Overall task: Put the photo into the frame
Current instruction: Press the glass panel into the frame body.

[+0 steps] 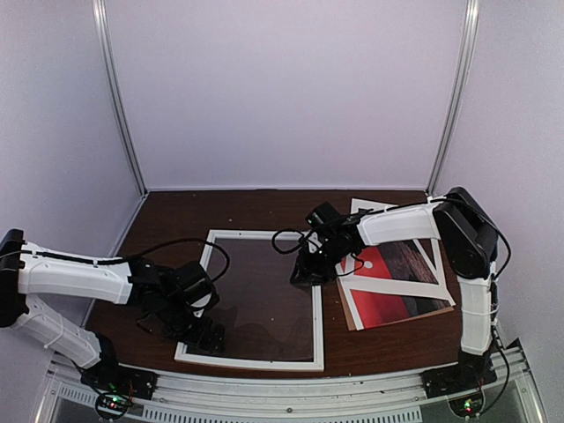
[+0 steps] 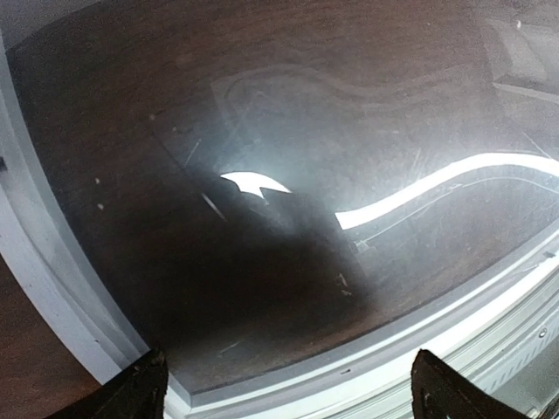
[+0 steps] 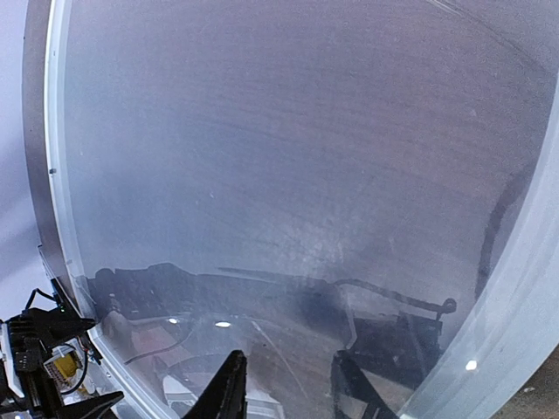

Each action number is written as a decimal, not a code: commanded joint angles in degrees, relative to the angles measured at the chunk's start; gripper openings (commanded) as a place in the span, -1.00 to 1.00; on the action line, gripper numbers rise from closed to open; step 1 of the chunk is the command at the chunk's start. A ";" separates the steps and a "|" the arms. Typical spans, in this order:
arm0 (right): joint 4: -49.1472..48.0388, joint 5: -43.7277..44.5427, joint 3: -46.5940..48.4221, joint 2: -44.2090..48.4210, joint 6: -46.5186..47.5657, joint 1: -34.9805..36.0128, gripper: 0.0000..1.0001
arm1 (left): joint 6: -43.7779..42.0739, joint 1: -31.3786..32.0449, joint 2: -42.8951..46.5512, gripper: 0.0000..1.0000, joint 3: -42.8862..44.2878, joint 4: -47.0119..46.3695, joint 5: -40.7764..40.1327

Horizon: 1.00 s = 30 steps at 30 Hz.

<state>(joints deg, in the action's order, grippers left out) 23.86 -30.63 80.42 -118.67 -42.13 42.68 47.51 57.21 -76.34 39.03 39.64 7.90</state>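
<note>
The white frame [image 1: 247, 361] lies in the middle of the table with a clear pane [image 1: 256, 291] inside it. The photo [image 1: 388, 291], red, lies to its right, partly under a white mat. My left gripper [image 1: 204, 336] hovers over the frame's near left corner. In the left wrist view that gripper [image 2: 288, 393] is wide open above the frame's rail [image 2: 419, 340], holding nothing. My right gripper [image 1: 308, 269] is at the frame's right rail. In the right wrist view its jaws [image 3: 293, 384] stand narrowly apart; both fingers look sharp above the pane.
A white paper mat [image 1: 441, 282] lies askew over the photo, and a brown backing board [image 1: 352, 322] shows beneath both. White walls close in the table at the back and sides. A metal rail [image 1: 291, 392] runs along the near edge.
</note>
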 commanded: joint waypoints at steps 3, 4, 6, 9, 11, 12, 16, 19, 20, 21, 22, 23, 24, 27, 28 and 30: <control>-0.48 -0.21 1.01 -0.78 0.83 0.55 -0.32 | 0.07 0.65 -0.94 0.95 0.98 0.44 1.02; -0.48 -0.23 1.12 -0.85 0.83 0.58 -0.32 | 0.08 0.75 -0.80 0.95 1.23 1.01 0.75; -0.39 -0.26 1.20 -1.01 0.93 0.55 -0.32 | 0.02 0.75 -0.41 0.95 1.68 1.98 0.24; -0.30 -0.33 1.32 -1.11 1.04 0.53 -0.32 | -0.34 0.88 0.46 0.95 2.45 2.86 -0.62; -0.24 -0.31 1.32 -1.11 1.00 0.52 -0.32 | -1.13 0.87 0.65 0.95 3.78 3.98 -1.90; -0.22 -0.33 1.32 -1.03 1.10 0.56 -0.32 | -1.52 0.86 0.59 0.95 4.63 4.52 -2.58; -0.08 -0.31 1.40 -1.03 1.19 0.52 -0.32 | -3.12 0.80 -0.05 0.96 8.12 5.66 -5.82; -0.12 -0.44 1.47 -1.12 1.21 0.54 -0.32 | -5.02 0.26 -1.04 0.95 11.16 6.04 -9.59; -0.19 -0.45 1.42 -1.12 1.18 0.49 -0.32 | -5.65 -0.27 -1.54 0.95 12.34 6.05 -10.14; -0.26 -0.50 1.47 -1.12 1.17 0.52 -0.32 | -6.18 -0.89 -1.99 0.95 13.28 5.70 -10.38; -0.30 -0.57 1.53 -1.19 1.17 0.56 -0.32 | -6.90 -1.58 -2.51 0.95 14.19 5.20 -10.49; -0.30 -0.57 1.62 -1.27 1.19 0.57 -0.32 | -7.57 -2.35 -3.14 0.95 15.09 4.63 -10.51; -0.30 -0.69 1.77 -1.36 1.19 0.57 -0.32 | -8.17 -3.16 -3.77 0.95 15.90 4.20 -10.60; -0.24 -0.77 2.06 -1.39 1.25 0.56 -0.31 | -9.75 -6.57 -5.48 0.95 18.03 2.28 -10.61; -0.22 -0.80 2.16 -1.47 1.30 0.57 -0.31 | -10.18 -7.69 -6.04 0.95 18.42 1.15 -10.40; -0.21 -0.83 2.38 -1.64 1.27 0.56 -0.30 | -10.76 -9.98 -7.13 0.95 19.15 -0.99 -10.20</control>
<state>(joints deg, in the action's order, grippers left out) 23.97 -30.65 80.55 -118.98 -41.74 42.68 39.79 50.98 -81.58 55.90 43.40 -1.28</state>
